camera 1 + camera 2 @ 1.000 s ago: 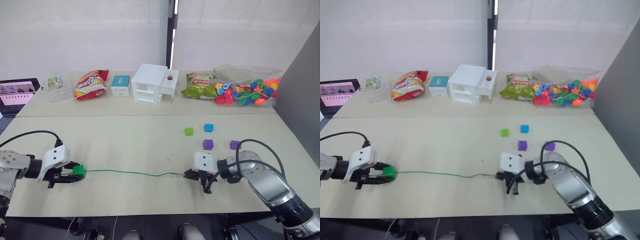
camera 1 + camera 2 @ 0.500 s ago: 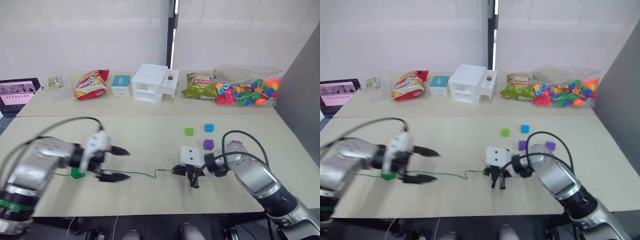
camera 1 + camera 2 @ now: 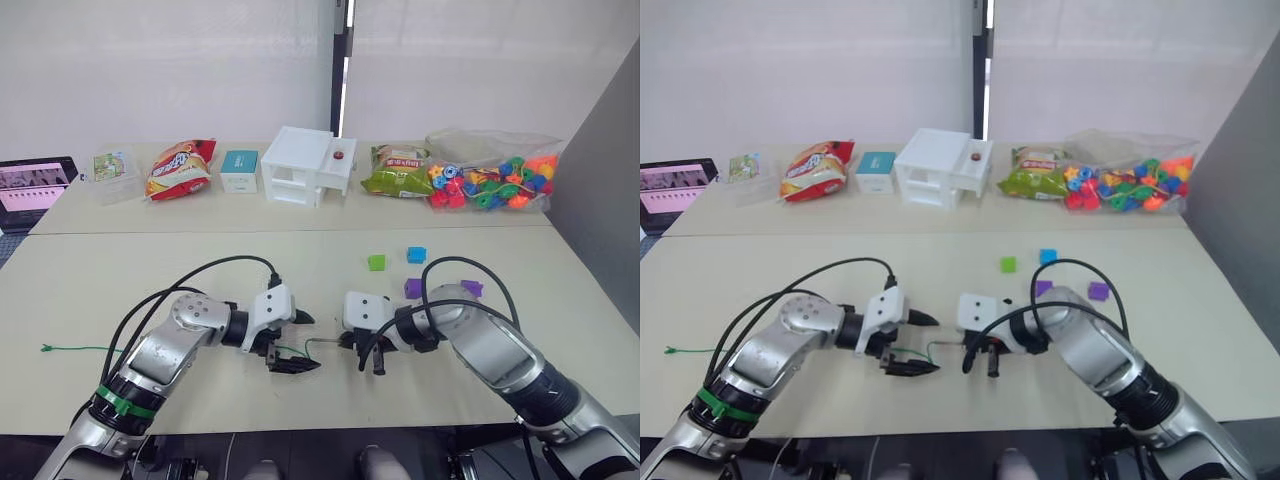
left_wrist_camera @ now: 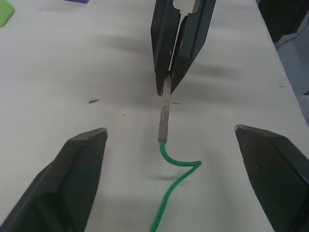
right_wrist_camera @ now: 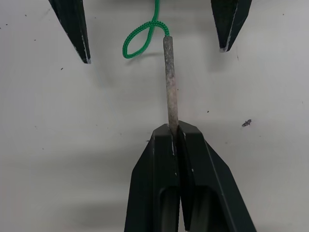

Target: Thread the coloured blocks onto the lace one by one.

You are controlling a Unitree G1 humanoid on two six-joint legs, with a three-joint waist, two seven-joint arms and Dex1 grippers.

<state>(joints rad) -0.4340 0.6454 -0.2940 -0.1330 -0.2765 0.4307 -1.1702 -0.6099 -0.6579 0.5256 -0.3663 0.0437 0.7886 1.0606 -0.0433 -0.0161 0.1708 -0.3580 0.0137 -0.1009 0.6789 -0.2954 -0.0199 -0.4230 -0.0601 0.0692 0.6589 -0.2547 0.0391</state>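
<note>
On the near table [image 3: 120, 290] four loose blocks lie beyond the right gripper [image 3: 346, 342]: a green block [image 3: 377, 263], a blue block [image 3: 417, 255] and two purple blocks [image 3: 414, 288], none touching the lace [image 4: 170, 159]. The far table carries snack bags [image 3: 181, 168], a white box [image 3: 308, 166], a laptop [image 3: 36, 185] cut by the picture's edge, and a clear bag of beads [image 3: 490, 184].

The right gripper pinches the lace's pale stiff tip [image 5: 170, 82] between closed fingers. The left gripper [image 3: 300, 342] faces it with fingers spread wide (one on each side of the tip), holding nothing. Behind the tip the green string makes a small loop, then passes under the left arm; its far end [image 3: 48, 348] shows again near the table's left edge, and whether a block sits on the hidden stretch cannot be made out.
</note>
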